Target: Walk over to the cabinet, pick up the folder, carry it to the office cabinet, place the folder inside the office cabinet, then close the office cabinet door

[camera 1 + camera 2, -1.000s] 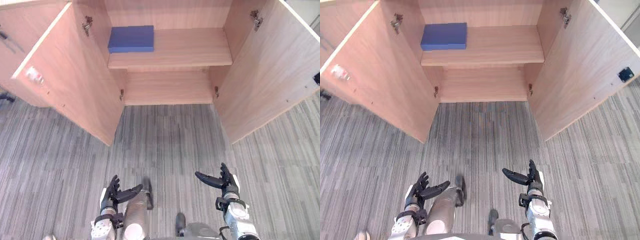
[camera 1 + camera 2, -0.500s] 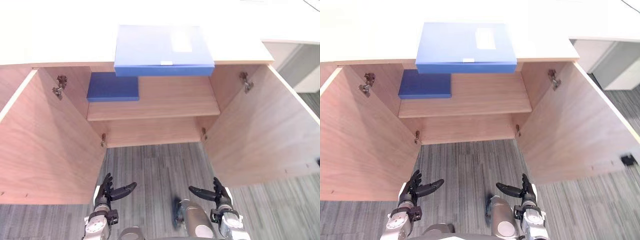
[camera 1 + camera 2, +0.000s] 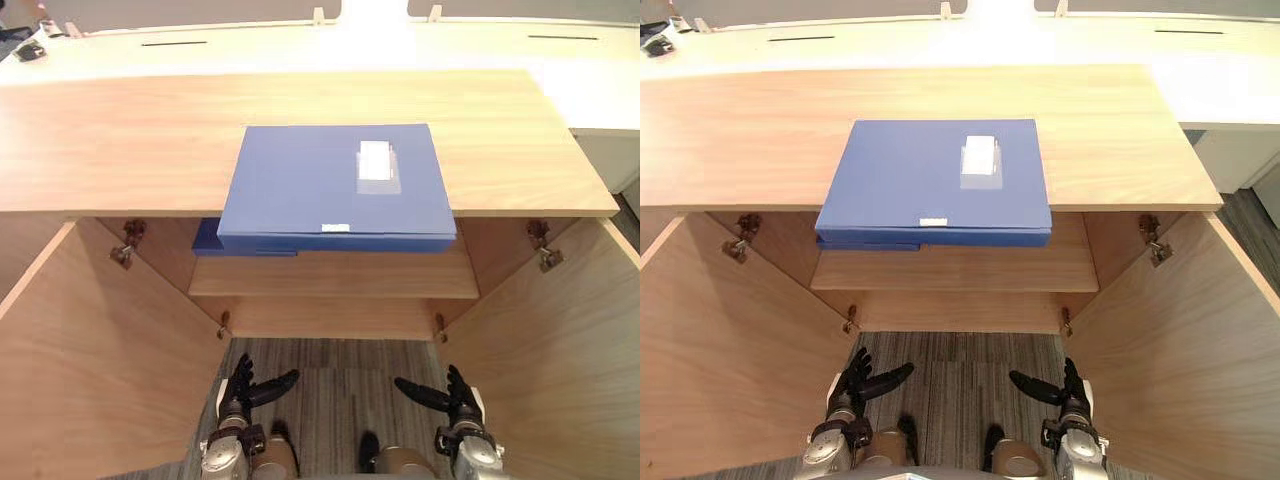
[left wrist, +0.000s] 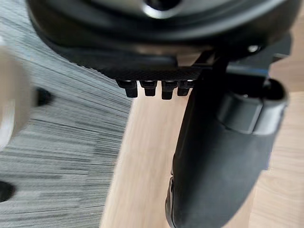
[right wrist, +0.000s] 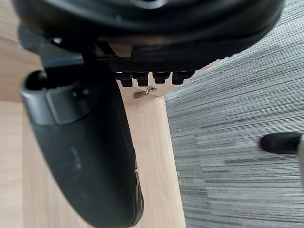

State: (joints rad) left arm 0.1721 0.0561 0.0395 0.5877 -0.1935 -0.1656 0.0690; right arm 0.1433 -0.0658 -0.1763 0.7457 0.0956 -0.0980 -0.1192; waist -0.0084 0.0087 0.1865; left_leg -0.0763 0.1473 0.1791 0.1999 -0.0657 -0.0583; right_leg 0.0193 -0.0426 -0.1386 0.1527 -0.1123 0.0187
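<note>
Presently: both hands empty and spread; folder lying on the cabinet top.
Left hand (image 3: 238, 396) low over the carpet (image 3: 340, 375), fingers straight, thumb stuck out inward, touching nothing; right hand (image 3: 460, 400) likewise, mirrored, well apart from the left; folder (image 3: 335, 185) blue, flat, closed, on the wooden cabinet top (image 3: 110, 140), its near edge jutting past the front edge; clear pocket with a white card (image 3: 376, 162) on its cover, small white label (image 3: 336, 228) on the near spine; second blue folder (image 3: 208, 238) partly hidden beneath, at the left of the inner shelf (image 3: 340, 276); left door (image 3: 90, 370) and right door (image 3: 560, 360) swung open.
</note>
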